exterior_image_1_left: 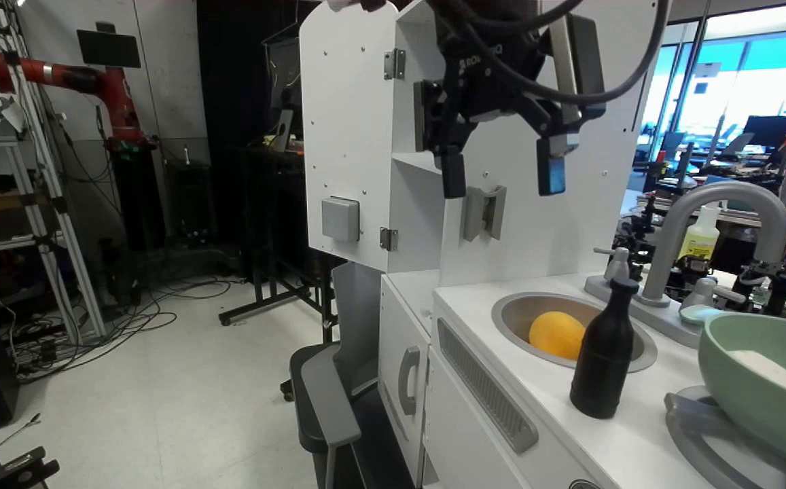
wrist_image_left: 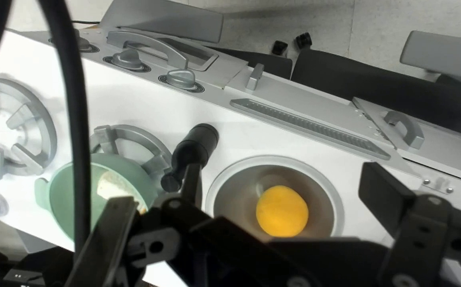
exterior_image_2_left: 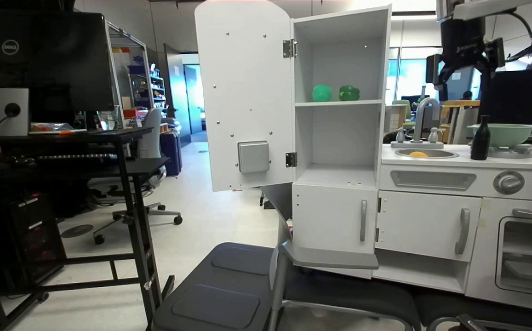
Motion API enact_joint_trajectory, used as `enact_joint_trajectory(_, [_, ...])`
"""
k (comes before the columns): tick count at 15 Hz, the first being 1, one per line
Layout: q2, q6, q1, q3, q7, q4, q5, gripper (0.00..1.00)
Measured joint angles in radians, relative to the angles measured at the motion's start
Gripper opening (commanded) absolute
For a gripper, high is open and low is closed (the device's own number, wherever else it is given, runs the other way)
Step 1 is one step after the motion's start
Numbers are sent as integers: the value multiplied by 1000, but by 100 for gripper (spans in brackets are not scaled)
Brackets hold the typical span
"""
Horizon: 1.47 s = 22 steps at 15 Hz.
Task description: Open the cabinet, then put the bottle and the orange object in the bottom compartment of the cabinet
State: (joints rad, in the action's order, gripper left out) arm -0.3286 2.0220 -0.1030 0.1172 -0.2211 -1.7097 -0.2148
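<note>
The black bottle stands upright on the white counter in both exterior views [exterior_image_1_left: 603, 356] [exterior_image_2_left: 480, 141] and in the wrist view [wrist_image_left: 200, 143]. The round orange object [exterior_image_1_left: 557, 335] lies in the grey sink [exterior_image_1_left: 645, 353]; it also shows in the wrist view [wrist_image_left: 282, 211]. The tall white cabinet [exterior_image_2_left: 339, 177] has its upper door [exterior_image_2_left: 249, 92] swung open, showing two compartments split by a shelf. Its small lower door [exterior_image_2_left: 328, 216] is shut. My gripper [exterior_image_1_left: 502, 173] is open with nothing between its fingers, high above the sink; its fingers [wrist_image_left: 288, 189] straddle the orange object in the wrist view.
Two green toy items [exterior_image_2_left: 322, 93] [exterior_image_2_left: 349, 93] sit on the cabinet's upper shelf. A green bowl [exterior_image_1_left: 766, 380] stands on a burner right by the bottle. A grey faucet [exterior_image_1_left: 725, 204] rises behind the sink. Chairs [exterior_image_2_left: 339, 285] stand in front of the lower doors.
</note>
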Motion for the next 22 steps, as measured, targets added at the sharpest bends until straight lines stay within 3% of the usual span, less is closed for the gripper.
enact_joint_trajectory(8, [-38, 110, -18, 25, -6, -73, 6, 100])
enact_joint_trajectory(17, [30, 514, -8, 91, -165, -394, -86, 100])
enact_joint_trajectory(22, [50, 686, 30, 155, -271, -500, -187, 100])
